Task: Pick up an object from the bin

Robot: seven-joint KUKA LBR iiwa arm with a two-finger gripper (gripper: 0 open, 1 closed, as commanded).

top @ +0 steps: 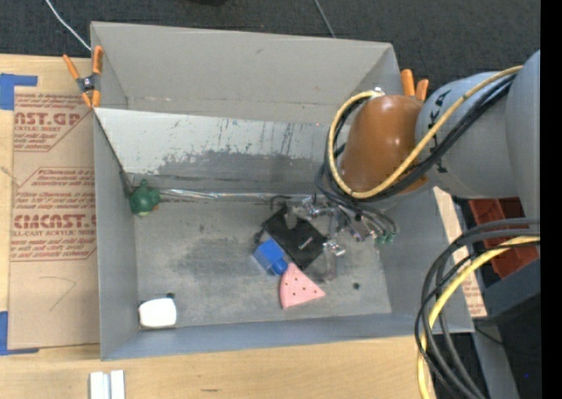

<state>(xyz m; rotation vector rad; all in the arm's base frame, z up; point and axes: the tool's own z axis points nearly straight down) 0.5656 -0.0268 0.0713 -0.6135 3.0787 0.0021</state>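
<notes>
My gripper is low in the bin's right half, just under the arm's wrist. Right at its left side lies a black blocky thing, touching or nearly touching it. A small blue block rests against the black thing's lower left. A pink wedge with dark dots lies flat on the floor just below the gripper.
A green ball sits at the left wall, and a white rounded block lies in the front left corner. The arm and its cables cover the bin's right side.
</notes>
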